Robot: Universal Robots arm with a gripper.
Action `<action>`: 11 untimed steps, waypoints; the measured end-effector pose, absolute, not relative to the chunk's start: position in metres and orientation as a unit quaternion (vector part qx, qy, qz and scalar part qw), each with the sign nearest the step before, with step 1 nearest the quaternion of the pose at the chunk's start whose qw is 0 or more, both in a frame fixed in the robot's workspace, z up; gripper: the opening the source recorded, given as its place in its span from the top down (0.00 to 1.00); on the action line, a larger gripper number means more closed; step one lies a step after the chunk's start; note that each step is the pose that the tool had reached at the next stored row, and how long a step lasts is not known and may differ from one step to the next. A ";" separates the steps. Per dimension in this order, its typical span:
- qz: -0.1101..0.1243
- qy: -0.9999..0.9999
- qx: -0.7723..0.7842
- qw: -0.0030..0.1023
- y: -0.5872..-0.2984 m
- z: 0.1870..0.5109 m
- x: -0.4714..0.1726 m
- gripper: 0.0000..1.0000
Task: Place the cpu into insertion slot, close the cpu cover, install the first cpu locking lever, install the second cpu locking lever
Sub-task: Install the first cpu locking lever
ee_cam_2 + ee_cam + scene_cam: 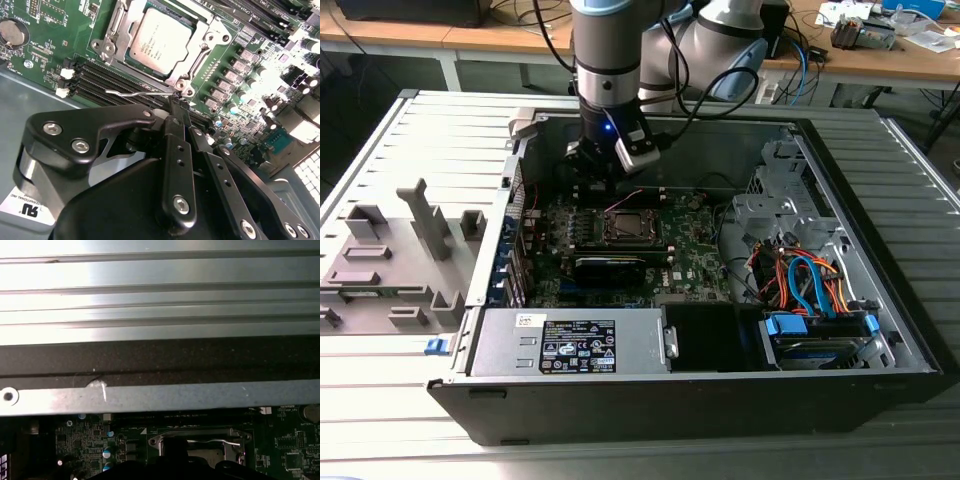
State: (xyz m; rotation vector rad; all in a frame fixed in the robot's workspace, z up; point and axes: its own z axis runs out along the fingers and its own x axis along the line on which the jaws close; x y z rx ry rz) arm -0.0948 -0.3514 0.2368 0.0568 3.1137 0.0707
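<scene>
In the first wrist view the insertion slot (200,445) is cut off by the picture's edge, and dark gripper parts cover its near side, so the cpu cannot be made out there. In the second wrist view the cpu cover (120,37) runs past the picture's edge, and the gripper (178,107) hides the end of the thin locking lever (140,93). In the exterior view the arm blocks the case's rear wall (700,150).

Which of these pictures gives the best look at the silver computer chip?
The second wrist view: the cpu is large and seen from above, seated in its socket with the cpu cover framing it. In the exterior view the cpu is a small square on the green board. In the first wrist view the cpu is a sliver behind dark gripper parts.
</scene>
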 end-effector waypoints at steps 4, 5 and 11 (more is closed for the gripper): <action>0.023 0.999 0.018 0.013 -0.351 0.236 -0.094 0.89; 0.023 0.999 0.018 0.013 -0.351 0.236 -0.094 0.89; 0.023 0.999 0.018 0.013 -0.351 0.235 -0.093 0.89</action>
